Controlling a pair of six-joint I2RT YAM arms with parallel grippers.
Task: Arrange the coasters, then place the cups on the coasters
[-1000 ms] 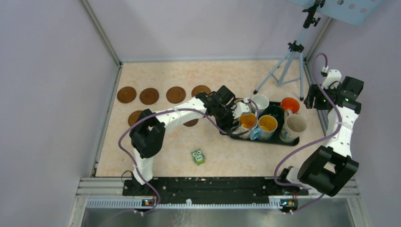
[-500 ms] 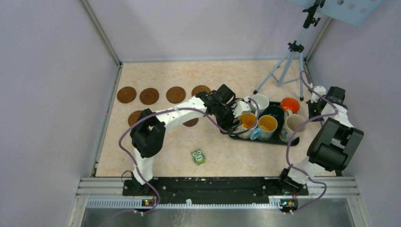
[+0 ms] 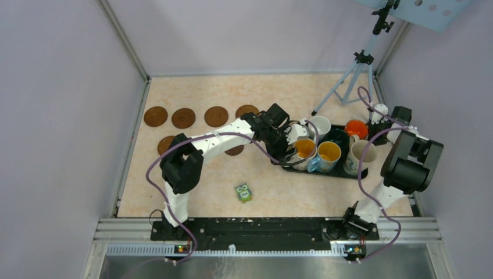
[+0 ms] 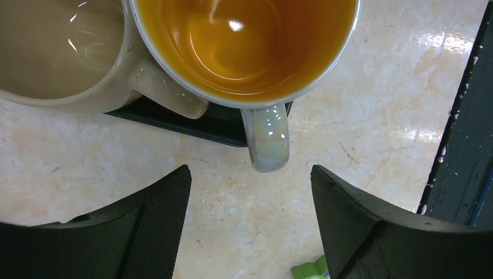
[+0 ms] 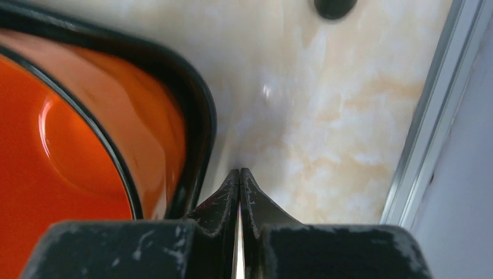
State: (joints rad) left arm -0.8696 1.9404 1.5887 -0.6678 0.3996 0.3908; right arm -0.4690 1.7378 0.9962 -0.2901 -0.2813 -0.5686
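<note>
Risk of knocking orange-lined mug (image 4: 244,46) off tray (image 4: 203,123) with wide-spread left gripper (image 4: 250,180), or nudging orange-red cup (image 5: 58,174) with pinched-together, empty right gripper (image 5: 239,177).

Only real mover is the right arm (image 3: 410,161). A second ago it stands stretched up along the right wall, wrist high and well clear of the tray (image 3: 334,174). Now it's folded, with the elbow block further up the top view and nearer the tray, and the wrist down just beside the orange-red cup (image 3: 356,128). The right gripper (image 5: 239,177) goes from open to pinched, fingers flat against each other with nothing between them (tips sit just outside the tray corner over bare table, contact unclear). Its purple cable loop (image 3: 361,93) swings from arching over the wrist across to the tripod (image 3: 363,58) side.
</note>
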